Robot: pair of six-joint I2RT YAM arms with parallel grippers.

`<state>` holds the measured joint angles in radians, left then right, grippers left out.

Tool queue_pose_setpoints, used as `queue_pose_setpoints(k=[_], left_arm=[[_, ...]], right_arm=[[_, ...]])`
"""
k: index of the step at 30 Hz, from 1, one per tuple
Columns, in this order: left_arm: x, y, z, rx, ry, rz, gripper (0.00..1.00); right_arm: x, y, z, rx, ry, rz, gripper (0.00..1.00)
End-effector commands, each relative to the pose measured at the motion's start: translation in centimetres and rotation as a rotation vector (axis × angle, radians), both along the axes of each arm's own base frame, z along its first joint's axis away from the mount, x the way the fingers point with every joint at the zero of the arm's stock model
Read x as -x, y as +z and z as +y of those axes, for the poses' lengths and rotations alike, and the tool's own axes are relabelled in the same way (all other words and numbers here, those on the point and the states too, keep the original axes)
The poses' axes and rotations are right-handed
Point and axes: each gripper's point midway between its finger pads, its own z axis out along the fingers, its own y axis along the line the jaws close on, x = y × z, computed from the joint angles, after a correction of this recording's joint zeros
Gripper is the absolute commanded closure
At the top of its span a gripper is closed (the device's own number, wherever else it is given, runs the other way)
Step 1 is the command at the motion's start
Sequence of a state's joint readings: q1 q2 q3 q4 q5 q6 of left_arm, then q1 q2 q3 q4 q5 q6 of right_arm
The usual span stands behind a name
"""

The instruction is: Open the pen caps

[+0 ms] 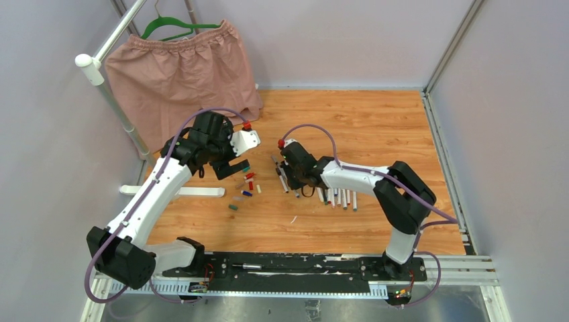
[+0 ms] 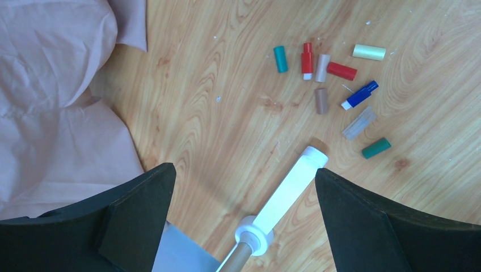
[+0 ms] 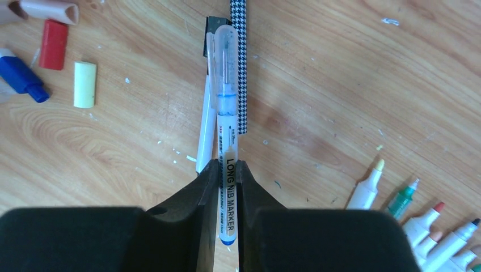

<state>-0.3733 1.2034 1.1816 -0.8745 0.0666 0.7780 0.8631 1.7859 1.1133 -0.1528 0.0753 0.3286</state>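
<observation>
My right gripper (image 3: 227, 167) is shut on a blue long-nib marker pen (image 3: 226, 122) whose clear cap (image 3: 225, 51) is still on and points away from the jaws. A white pen (image 3: 205, 124) and a houndstooth-patterned pen (image 3: 239, 56) lie under it. Several loose pen caps lie in a cluster (image 1: 247, 184): teal (image 2: 280, 59), red (image 2: 342, 71), cream (image 2: 368, 52), blue (image 2: 359, 94) and green (image 2: 376, 148). My left gripper (image 2: 244, 175) is open and empty, hovering above the floor to the left of that cluster (image 1: 231, 168).
Several uncapped pens (image 1: 339, 198) lie in a row to the right of my right gripper (image 1: 287, 176); they also show in the right wrist view (image 3: 368, 187). A long white bar (image 2: 292, 184) lies under my left gripper. Pink shorts (image 1: 178, 74) hang on a rack at the back left.
</observation>
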Motion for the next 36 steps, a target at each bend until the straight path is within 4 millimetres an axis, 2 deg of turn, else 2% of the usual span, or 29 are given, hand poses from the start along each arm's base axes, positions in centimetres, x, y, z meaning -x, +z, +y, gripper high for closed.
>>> queue_pose_setpoints(k=[1, 6, 11, 17, 21, 28, 36], left_arm=[[0.6, -0.3, 0.1, 0.002, -0.018, 0.018, 0.0], [1.5, 0.4, -1.6, 0.071, -0.129, 0.006, 0.0], [4.8, 0.8, -4.4, 0.168, -0.39, -0.009, 0.0], [7.4, 2.4, -5.3, 0.107, -0.66, -0.168, 0.0], [8.5, 2.4, -5.8, -0.016, -0.806, -0.265, 0.0], [10.0, 2.4, -6.8, -0.111, -0.97, -0.355, 0.0], [10.6, 1.9, -7.7, -0.155, -1.027, -0.358, 0.18]], right_arm=[[0.8, 2.5, -0.3, -0.024, 0.038, -0.046, 1.0], [2.7, 4.9, 0.2, -0.121, 0.121, -0.011, 1.0], [6.2, 8.2, 2.6, -0.336, 0.31, 0.171, 1.0], [10.3, 13.8, 4.9, -0.557, 0.517, 0.357, 1.0], [12.0, 16.3, 5.6, -0.645, 0.592, 0.456, 1.0], [13.3, 18.7, 6.2, -0.741, 0.657, 0.554, 1.0], [13.2, 19.9, 7.4, -0.816, 0.676, 0.627, 1.0]])
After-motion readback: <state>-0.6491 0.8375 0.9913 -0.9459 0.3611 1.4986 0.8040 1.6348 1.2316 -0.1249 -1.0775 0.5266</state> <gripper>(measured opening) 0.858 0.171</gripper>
